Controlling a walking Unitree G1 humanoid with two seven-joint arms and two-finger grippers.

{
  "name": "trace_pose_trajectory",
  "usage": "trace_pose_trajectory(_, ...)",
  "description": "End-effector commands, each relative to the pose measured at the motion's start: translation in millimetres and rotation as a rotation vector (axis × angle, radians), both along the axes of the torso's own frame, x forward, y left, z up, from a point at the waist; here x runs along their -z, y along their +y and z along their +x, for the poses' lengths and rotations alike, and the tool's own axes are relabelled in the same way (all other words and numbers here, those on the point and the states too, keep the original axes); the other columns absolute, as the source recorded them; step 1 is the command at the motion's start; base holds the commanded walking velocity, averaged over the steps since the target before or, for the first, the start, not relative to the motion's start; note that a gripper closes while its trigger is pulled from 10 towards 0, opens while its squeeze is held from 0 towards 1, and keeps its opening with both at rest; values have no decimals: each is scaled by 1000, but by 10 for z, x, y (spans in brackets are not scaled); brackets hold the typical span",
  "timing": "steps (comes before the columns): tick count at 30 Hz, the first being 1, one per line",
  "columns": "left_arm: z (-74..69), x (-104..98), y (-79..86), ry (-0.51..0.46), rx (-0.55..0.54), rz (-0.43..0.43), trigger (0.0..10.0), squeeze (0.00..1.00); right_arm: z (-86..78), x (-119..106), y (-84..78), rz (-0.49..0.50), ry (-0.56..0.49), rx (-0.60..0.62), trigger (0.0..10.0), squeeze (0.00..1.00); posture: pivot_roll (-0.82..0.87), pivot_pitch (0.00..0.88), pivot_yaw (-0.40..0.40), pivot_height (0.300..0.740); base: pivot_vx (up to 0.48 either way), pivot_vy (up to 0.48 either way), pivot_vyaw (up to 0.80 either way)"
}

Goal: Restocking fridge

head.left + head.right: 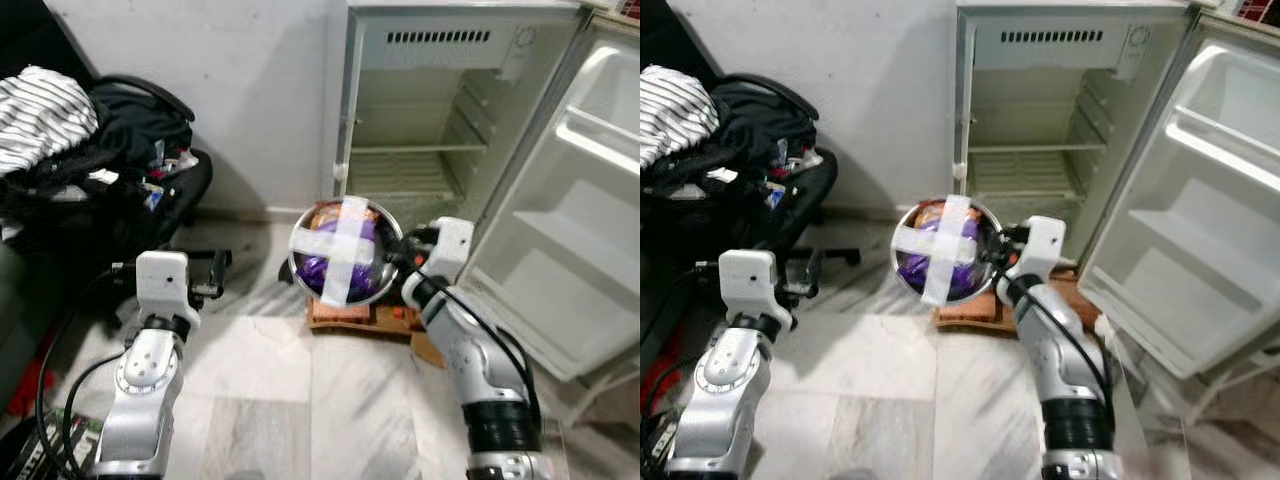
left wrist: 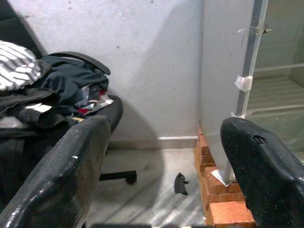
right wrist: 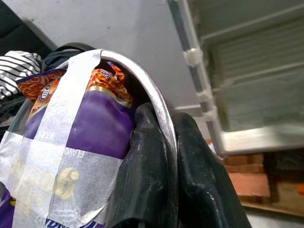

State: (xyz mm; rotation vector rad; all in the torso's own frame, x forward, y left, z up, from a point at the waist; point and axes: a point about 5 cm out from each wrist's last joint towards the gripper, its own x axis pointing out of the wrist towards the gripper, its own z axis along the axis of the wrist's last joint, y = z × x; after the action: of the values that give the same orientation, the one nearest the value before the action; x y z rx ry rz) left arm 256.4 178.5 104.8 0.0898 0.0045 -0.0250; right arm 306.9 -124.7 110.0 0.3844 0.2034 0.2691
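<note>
A steel bowl point(image 1: 342, 252) holds purple and orange snack packets under a cross of white tape. My right gripper point(image 1: 396, 254) is shut on the bowl's rim point(image 3: 159, 107), one black finger point(image 3: 145, 166) inside and one outside. It holds the bowl up in front of the open fridge point(image 1: 430, 120), whose wire shelves are bare. My left gripper point(image 1: 205, 272) is open and holds nothing, low at the left near the office chair. Between its fingers point(image 2: 71, 166) the left wrist view looks at the wall and the fridge's brick base point(image 2: 223, 209).
The fridge door point(image 1: 590, 190) swings open to the right with bare door shelves. The fridge stands on bricks point(image 1: 345, 315). A black office chair point(image 1: 110, 170) piled with clothes stands at the left. Cables point(image 1: 50, 430) lie on the marble floor at lower left.
</note>
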Motion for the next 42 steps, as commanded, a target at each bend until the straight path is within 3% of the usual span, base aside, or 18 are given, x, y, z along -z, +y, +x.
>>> trace_pose_trajectory(1,26,-33,-32,-12,25,2,10000,0,27,-87,-67,-12,-46,24,10000,0,104,0,-12,740,319,360,0)
trace_pose_trajectory(12,0,-6,-47,-6,35,3,10000,0,26,-52,-42,12,-30,37,10000,0,106,0,-14,740,359,121,0)
trace_pose_trajectory(16,16,15,-67,11,34,3,10000,0,47,-65,-114,-14,-46,79,10000,0,104,0,-17,740,422,0,0)
trace_pose_trajectory(26,-36,-6,-78,0,65,4,10000,0,-55,-16,-207,-6,-47,160,10000,0,106,0,-8,740,0,0,0)
trace_pose_trajectory(30,-89,27,-88,18,80,6,10000,0,-91,109,-219,-10,-5,182,10000,0,123,0,-13,740,210,-339,0)
trace_pose_trajectory(35,-140,20,-66,24,77,3,10000,0,-79,68,-168,-22,-21,151,10000,0,114,0,-2,740,247,-408,0)
trace_pose_trajectory(42,-144,31,-92,35,101,8,10000,0,-62,37,-218,-20,-30,197,10000,0,108,7,-6,740,258,-401,0)
